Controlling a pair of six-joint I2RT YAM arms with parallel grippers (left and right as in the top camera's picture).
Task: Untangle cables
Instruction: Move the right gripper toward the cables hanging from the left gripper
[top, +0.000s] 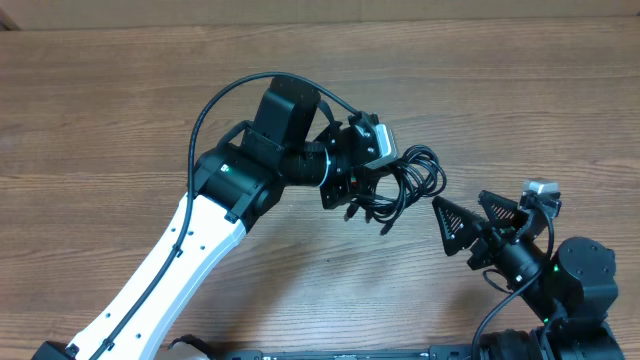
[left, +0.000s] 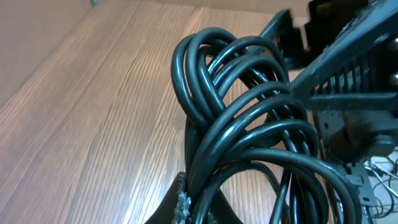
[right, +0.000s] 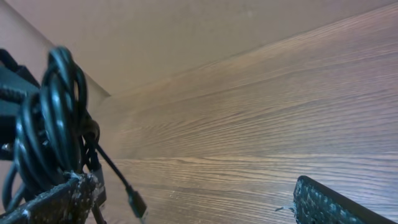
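Wood table (top: 120, 110), open room all round, left hand (top: 362, 190) clamped on cables (top: 415, 175), right hand (top: 475, 217) wide, just beside them

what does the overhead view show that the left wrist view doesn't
Only overhead: the whole left arm reaching to the cables, the right fingers spread open beside them, not touching, and a plug end poking out below. Only left wrist: close up, thick loops crossing and stacked, with a rough pad of the left fingers against them. Both: the black cable bundle and the wooden table.
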